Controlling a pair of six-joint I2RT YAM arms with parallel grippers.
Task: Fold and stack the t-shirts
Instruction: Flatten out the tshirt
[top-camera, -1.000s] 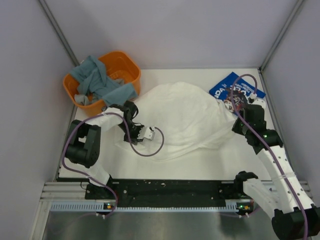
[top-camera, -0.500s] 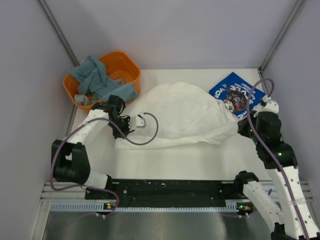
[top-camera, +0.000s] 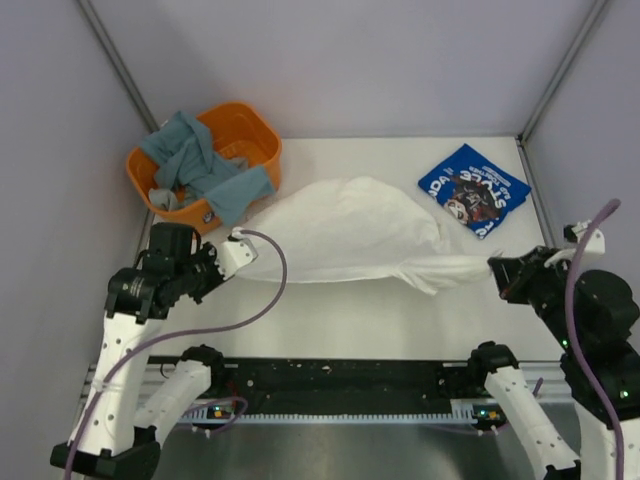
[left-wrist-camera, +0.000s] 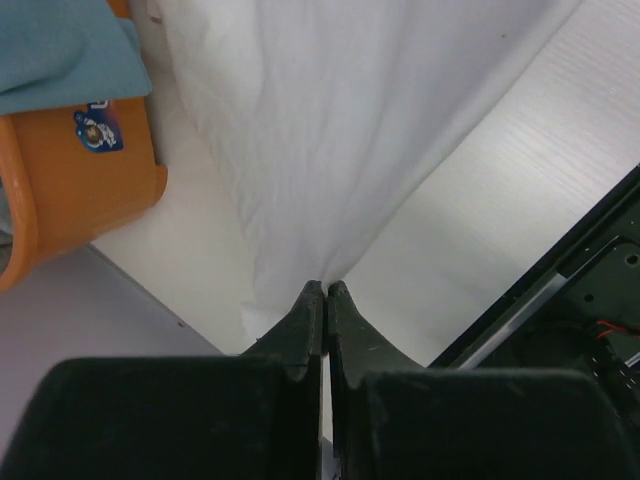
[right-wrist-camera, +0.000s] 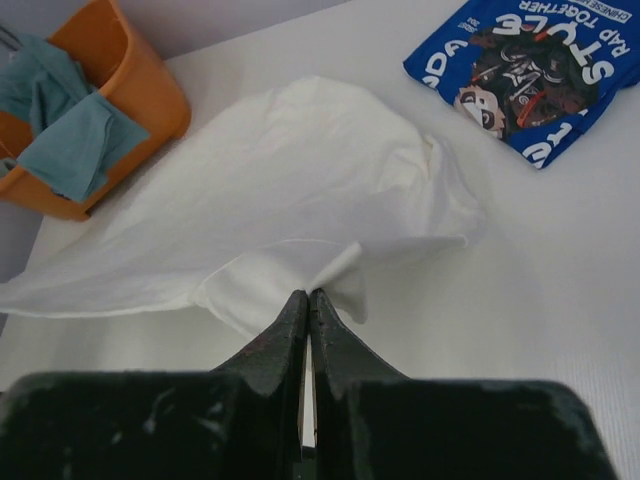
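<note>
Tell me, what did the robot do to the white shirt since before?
The left pincer closed on the white shirt's left edge and pulled it left. The right pincer, already gripping the other end, pulled right and nearer. The shirt got stretched long and narrow. The blue shirt and orange basket stayed put.

Overhead; wrist views close (shirt shared).

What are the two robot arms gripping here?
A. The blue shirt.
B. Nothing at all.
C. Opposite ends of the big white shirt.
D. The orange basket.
C: the left tool and the right tool are each pinched shut on an end of the white shirt, which stretches between them over the table, while the blue shirt lies ungripped at the far right.
</note>
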